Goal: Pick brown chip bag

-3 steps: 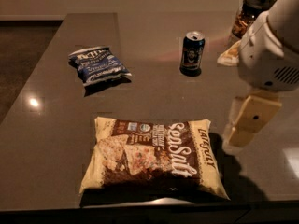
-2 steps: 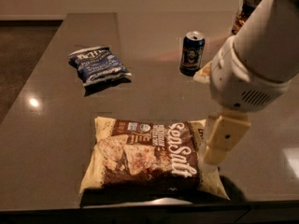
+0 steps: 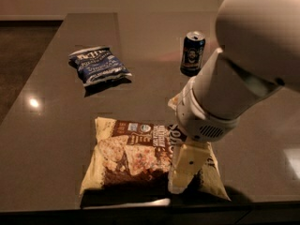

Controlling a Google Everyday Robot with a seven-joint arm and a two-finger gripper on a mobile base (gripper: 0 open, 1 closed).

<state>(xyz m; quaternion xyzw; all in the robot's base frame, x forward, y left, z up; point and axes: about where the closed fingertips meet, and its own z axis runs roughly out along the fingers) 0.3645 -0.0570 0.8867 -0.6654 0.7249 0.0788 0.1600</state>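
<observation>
Brown bag [image 3: 133,156] lying flat, printed face up, near the front edge of the table [image 3: 51,144], about midway along it, with its long side parallel to that edge. It is judged light, soft and air-puffed. The film is probably slick and will crumple, and the chips inside are brittle, so a hard squeeze risks crushing them. The likeliest holds are the crimped seam at either short end or a pinched fold of loose film on top; the broad flat face offers little for a 2-finger grasp. The gripper [image 3: 182,179] hangs over the bag's right third, at or just above its surface, hiding part of the lettering; it is wide open. 1 blue bag [image 3: 98,65] lies toward the far left corner, well apart. 1 can [image 3: 192,53] stands upright farther back, near the arm [image 3: 243,78] but well apart from the brown bag. Neither blocks the approach. The close front edge is the main hazard, since a nudge could slide the bag off.
</observation>
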